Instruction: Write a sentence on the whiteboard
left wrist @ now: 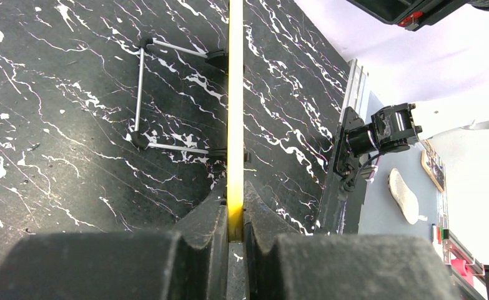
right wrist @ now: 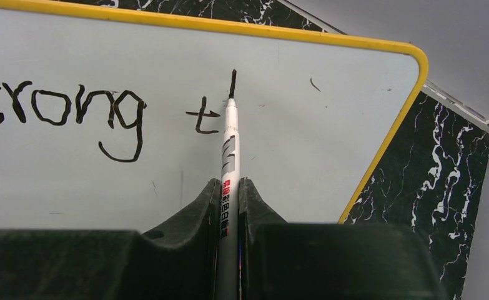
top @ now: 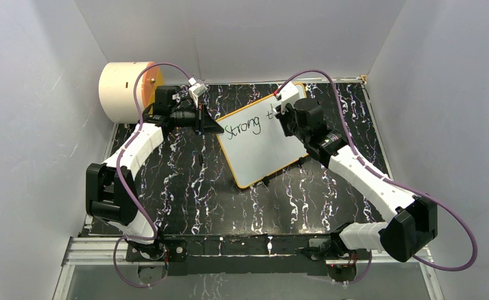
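- At the left corner of the whiteboard (top: 254, 150): left gripper (left wrist: 235, 209), clamped on the thin yellow frame, seen edge-on between its fingers.
- Over the whiteboard's right part: right gripper (right wrist: 230, 190), closed on a white marker (right wrist: 230, 140), with the tip at a short black stroke just right of the "t".
- Across the whiteboard: "Strong t" in black.
- Under the whiteboard: black marbled table (top: 185, 187), with the board skewed toward its far side.
- Well left of the whiteboard: cream cylinder (top: 120, 90).

Black marbled table (top: 192, 194), whiteboard (top: 260, 150), cream cylinder (top: 120, 90) far-left
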Robot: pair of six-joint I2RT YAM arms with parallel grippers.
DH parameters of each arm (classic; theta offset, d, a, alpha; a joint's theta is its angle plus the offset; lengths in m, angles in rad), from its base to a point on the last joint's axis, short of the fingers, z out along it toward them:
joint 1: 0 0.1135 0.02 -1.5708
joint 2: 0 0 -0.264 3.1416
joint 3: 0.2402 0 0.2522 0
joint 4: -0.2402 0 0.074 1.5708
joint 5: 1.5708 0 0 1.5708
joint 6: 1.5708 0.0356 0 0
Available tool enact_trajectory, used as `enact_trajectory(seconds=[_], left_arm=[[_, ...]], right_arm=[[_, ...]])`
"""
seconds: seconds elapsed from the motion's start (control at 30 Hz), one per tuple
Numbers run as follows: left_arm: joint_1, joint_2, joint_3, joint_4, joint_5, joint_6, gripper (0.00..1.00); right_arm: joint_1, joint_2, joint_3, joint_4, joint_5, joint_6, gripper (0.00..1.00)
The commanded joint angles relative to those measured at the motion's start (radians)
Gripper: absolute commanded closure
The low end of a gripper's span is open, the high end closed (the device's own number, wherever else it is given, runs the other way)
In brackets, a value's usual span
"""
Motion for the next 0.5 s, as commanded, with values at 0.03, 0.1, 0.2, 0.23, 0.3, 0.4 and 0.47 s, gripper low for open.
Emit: enact_trajectory(seconds=[0.03, 0.1, 0.2, 0.23, 0.3, 0.4, 0.47], left_arm=[[-0.004, -0.013, -0.012, -0.026, 0.024, 0.02, 1.0], [-0.004, -0.013, -0.01, -0.026, 0.024, 0.02, 1.0], [-0.004, -0.013, -0.01, -0.026, 0.024, 0.02, 1.0], [-0.004, -0.013, -0.01, -0.026, 0.023, 0.02, 1.0], [-0.004, -0.012, -0.009, -0.026, 0.024, 0.02, 1.0], [-0.004, -0.013, -0.01, -0.026, 0.023, 0.019, 1.0], [-0.004, -0.013, -0.01, -0.026, 0.024, 0.02, 1.0]], right_arm=[[-0.002, -0.03, -0.009, -0.019, -0.015, 0.02, 1.0], [-0.004, -0.029, -0.014, -0.029, -0.02, 0.024, 1.0], [-0.004, -0.034, -0.025, -0.04, -0.025, 0.031, 1.0], [-0.004, -0.035, -0.027, -0.045, -0.027, 0.033, 1.0], [-0.004, -0.041, -0.031, -0.05, -0.03, 0.035, 1.0], [-0.002, -0.047, -0.038, -0.06, -0.028, 0.038, 1.0], [-0.003, -0.052, -0.041, -0.066, -0.031, 0.04, 1.0]])
